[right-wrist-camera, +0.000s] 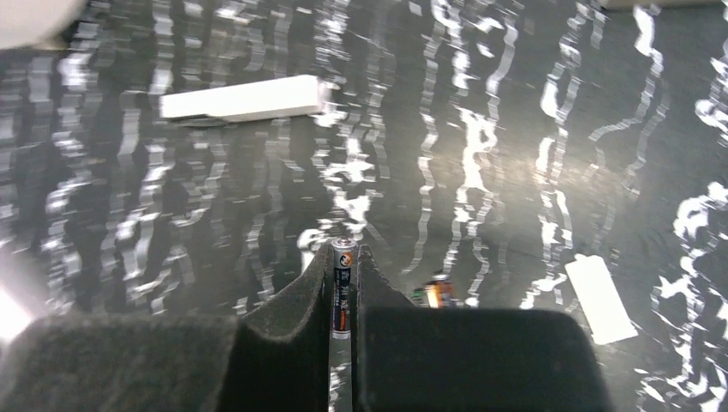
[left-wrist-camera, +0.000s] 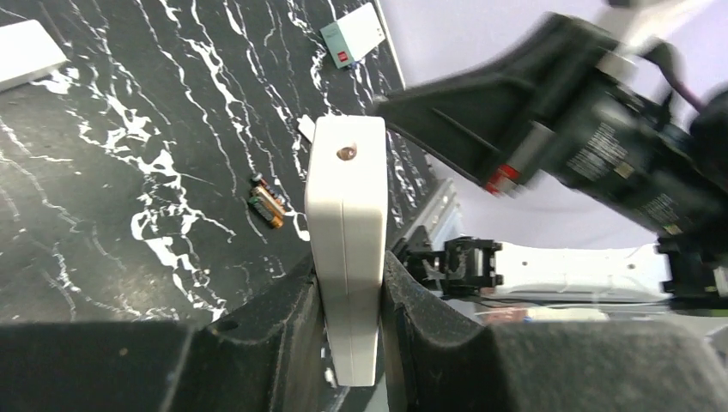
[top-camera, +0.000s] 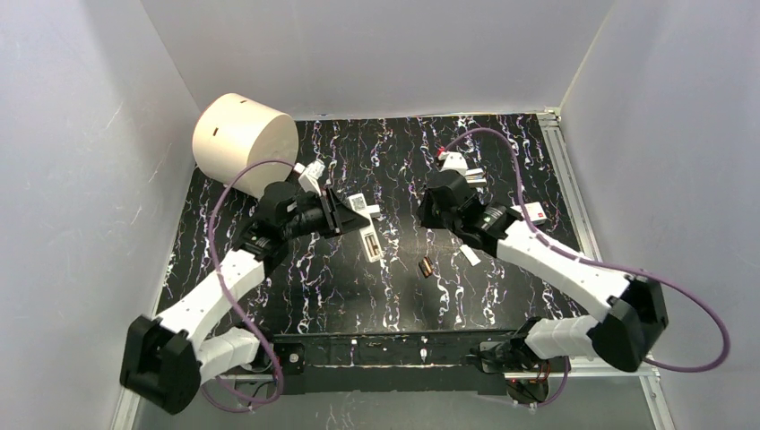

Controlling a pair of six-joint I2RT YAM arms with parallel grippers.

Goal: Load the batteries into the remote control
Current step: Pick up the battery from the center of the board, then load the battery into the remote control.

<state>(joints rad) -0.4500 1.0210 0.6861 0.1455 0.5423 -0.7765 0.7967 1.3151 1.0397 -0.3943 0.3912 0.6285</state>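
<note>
My left gripper (top-camera: 357, 221) (left-wrist-camera: 350, 268) is shut on the white remote control (left-wrist-camera: 348, 232) and grips it across its thickness. The remote stands crosswise in the jaws, and its end face with a small lens is in view. In the top view the remote (top-camera: 370, 244) shows a dark slot. My right gripper (top-camera: 430, 218) (right-wrist-camera: 345, 257) is shut on one battery (right-wrist-camera: 342, 292), held lengthwise between the pads, a little to the right of the remote. Two more batteries lie on the black marbled mat below the right gripper.
A short white strip (top-camera: 470, 255) (right-wrist-camera: 601, 298) lies right of the loose batteries. A white box with a red mark (top-camera: 535, 212) (left-wrist-camera: 354, 34) sits at the right. A plain white bar (right-wrist-camera: 245, 99) lies farther out. A cream cylinder (top-camera: 244, 143) stands back left.
</note>
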